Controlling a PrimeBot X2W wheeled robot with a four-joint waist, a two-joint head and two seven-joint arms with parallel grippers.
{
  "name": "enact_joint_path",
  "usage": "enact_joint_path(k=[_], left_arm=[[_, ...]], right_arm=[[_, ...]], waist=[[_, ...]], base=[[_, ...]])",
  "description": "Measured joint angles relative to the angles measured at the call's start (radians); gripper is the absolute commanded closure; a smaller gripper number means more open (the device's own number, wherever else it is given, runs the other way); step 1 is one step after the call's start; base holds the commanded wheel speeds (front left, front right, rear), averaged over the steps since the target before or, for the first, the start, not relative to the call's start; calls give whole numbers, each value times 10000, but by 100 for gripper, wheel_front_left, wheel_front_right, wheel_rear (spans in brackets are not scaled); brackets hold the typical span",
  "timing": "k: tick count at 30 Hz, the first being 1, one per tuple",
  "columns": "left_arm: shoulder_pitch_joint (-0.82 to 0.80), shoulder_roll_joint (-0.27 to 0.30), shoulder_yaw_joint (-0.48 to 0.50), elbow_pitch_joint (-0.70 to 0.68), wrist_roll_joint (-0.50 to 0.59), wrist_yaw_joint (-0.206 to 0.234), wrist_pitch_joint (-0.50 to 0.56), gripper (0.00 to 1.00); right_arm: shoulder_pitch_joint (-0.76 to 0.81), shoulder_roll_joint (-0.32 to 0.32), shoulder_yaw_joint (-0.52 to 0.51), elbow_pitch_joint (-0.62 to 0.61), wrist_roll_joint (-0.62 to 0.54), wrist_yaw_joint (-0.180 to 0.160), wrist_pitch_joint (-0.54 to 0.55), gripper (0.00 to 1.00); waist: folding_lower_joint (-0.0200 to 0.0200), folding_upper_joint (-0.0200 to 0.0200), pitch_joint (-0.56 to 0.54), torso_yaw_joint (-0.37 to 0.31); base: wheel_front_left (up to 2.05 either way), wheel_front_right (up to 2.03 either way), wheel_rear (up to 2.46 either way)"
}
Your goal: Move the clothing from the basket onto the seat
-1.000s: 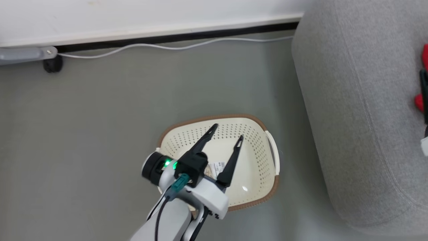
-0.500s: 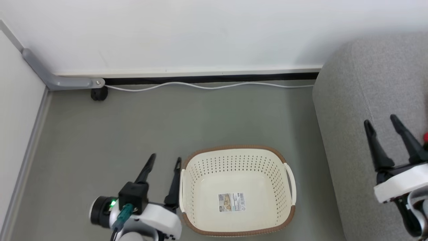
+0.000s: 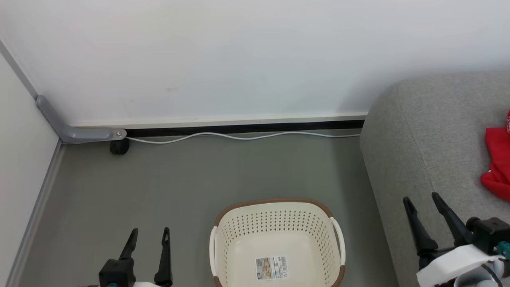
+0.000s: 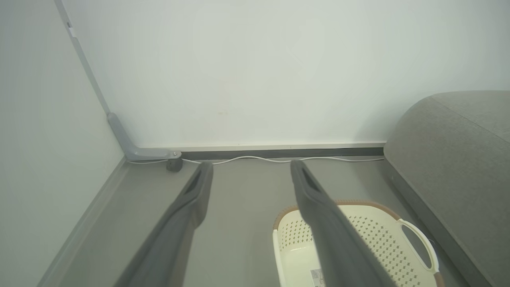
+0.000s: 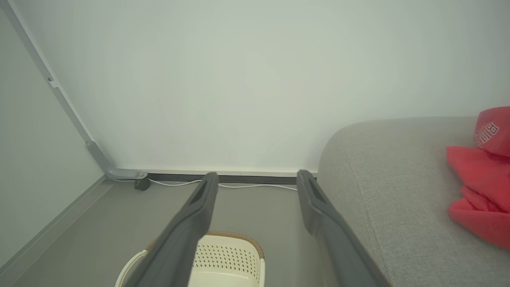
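Observation:
The cream basket [image 3: 223, 227] with its brown rim stands on the floor at the bottom centre, holding nothing but a paper label [image 3: 271, 266]. Red clothing [image 3: 497, 159] lies on the grey seat [image 3: 430, 131] at the right edge; in the right wrist view the clothing [image 5: 480, 175] shows white lettering. My left gripper [image 3: 149, 233] hangs open over the floor left of the basket, nothing between its fingers. My right gripper [image 3: 421, 198] is open over the seat's front part, apart from the clothing. The basket [image 4: 414, 235] sits to the lower right in the left wrist view.
A white wall with a dark baseboard runs behind. A white cable [image 3: 239, 136] lies along it on the grey floor. A grey bracket [image 3: 75, 131] and a small black caster [image 3: 118, 147] sit in the left corner, beside a second wall.
The head camera has tilted up and the whole view shifted. My left gripper has drawn back from over the basket to its left side. My right gripper has come into view, away from the clothing.

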Motion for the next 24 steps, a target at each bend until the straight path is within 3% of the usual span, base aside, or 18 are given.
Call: enact_joint_path(k=[8, 24], left_arm=[[619, -63, 717, 13, 102, -257, 0, 0], [1201, -196, 1034, 167, 330, -604, 0, 0]], right_arm=[[604, 437, -113, 90, -357, -2, 2, 0], [796, 719, -257, 431, -648, -2, 4, 0]], waist=[[0, 0, -441, -169], [0, 0, -729, -417]], base=[[0, 0, 0], [0, 0, 0]])
